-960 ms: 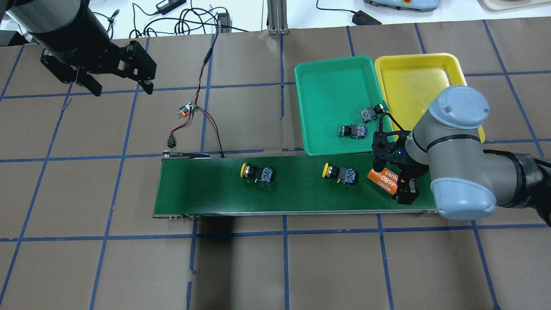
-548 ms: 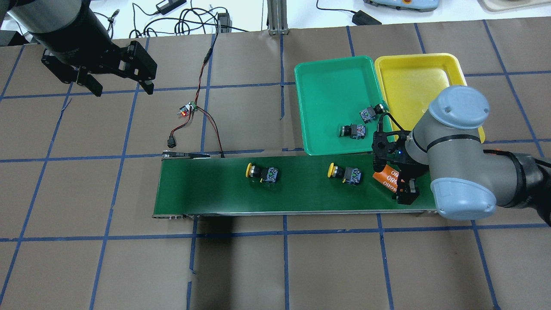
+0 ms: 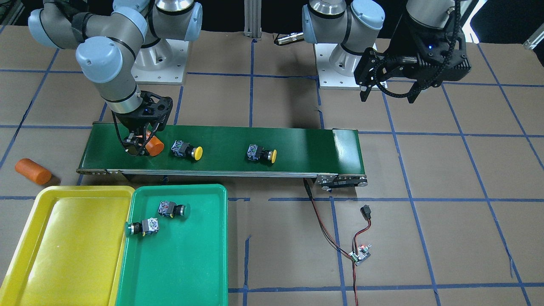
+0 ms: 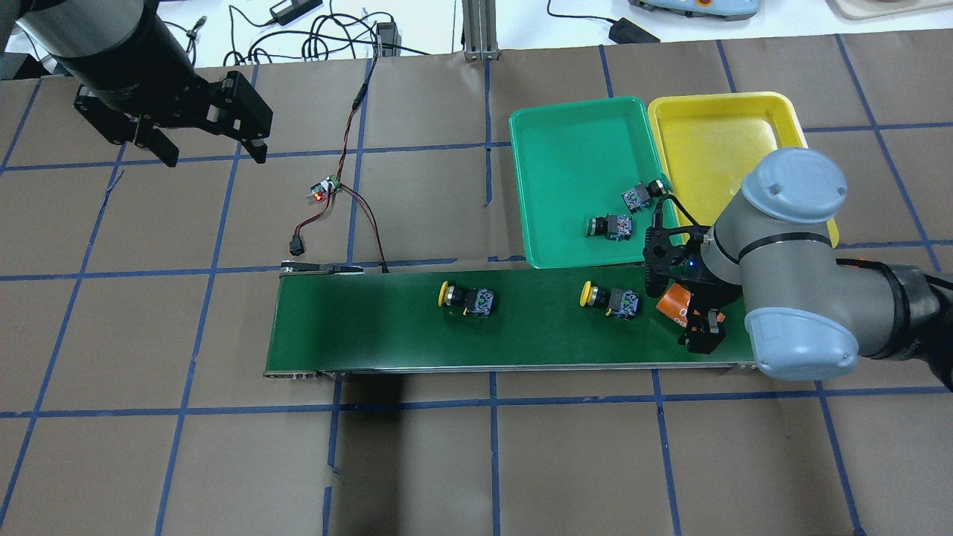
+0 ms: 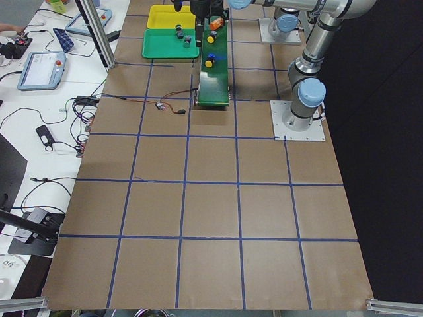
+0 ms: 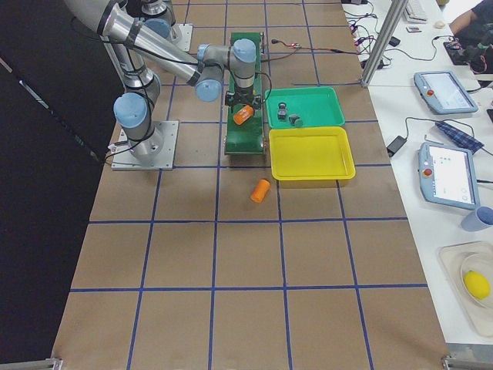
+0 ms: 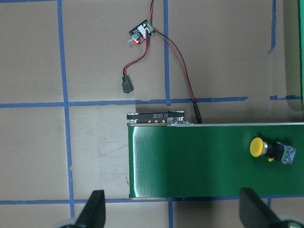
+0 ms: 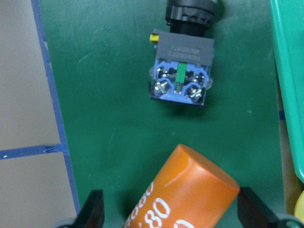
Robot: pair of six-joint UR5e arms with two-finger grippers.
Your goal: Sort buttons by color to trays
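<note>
Two yellow buttons [image 4: 465, 298] [image 4: 609, 300] lie on the dark green conveyor belt [image 4: 372, 335]. The left wrist view shows one yellow button [image 7: 266, 148]. The right wrist view shows the grey body of the other [image 8: 183, 71]. Two green buttons [image 4: 609, 225] [image 4: 644, 193] lie in the green tray [image 4: 566, 134]. The yellow tray [image 4: 715, 126] beside it holds nothing. My right gripper [image 4: 679, 309] is open, low over the belt's right end, its fingers either side of an orange cylinder [image 8: 185, 194]. My left gripper [image 4: 211, 154] is open and empty, high over the table's far left.
A second orange cylinder [image 3: 33, 171] lies on the table beside the belt's end, near the yellow tray [image 3: 63, 255]. A small circuit board [image 4: 325, 190] with red and black wires lies left of the green tray, wired to the belt's left end.
The belt has carried both yellow buttons and the orange cylinder rightward. The cylinder has slid further between my right gripper's fingers. Both arms stay still.
</note>
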